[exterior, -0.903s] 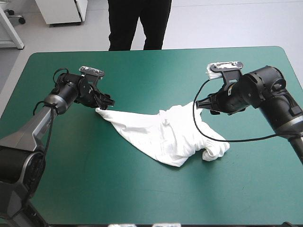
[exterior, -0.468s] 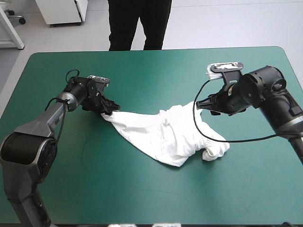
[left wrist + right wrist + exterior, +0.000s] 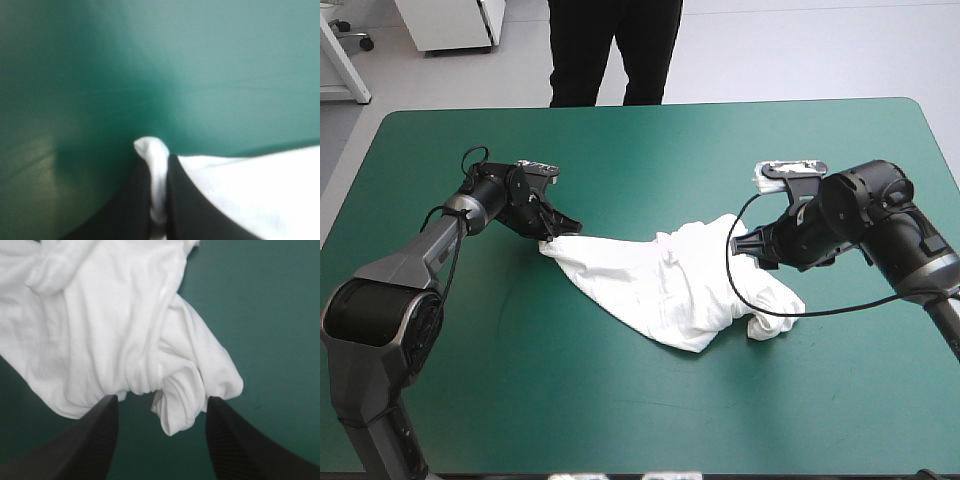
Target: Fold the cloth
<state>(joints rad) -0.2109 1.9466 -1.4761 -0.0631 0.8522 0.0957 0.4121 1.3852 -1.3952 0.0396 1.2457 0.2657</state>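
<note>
While left tool (image 3: 159, 162) pinches T-shirt (image 3: 650, 282), cover (image 3: 210, 70) beyond

Left arm (image 3: 420, 245): slim dark grey links, glossy black rounded joints, grey band near the wrist. Right arm (image 3: 880, 205): bulkier, with a black barrel-shaped wrist housing. Right gripper (image 3: 162, 399): broad black fin-shaped fingers (image 3: 85, 445), finely ribbed.

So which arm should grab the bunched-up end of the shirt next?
Probably right: the right gripper is open with the bunched end of the T-shirt just ahead of it. The left gripper is shut on the opposite corner.
</note>
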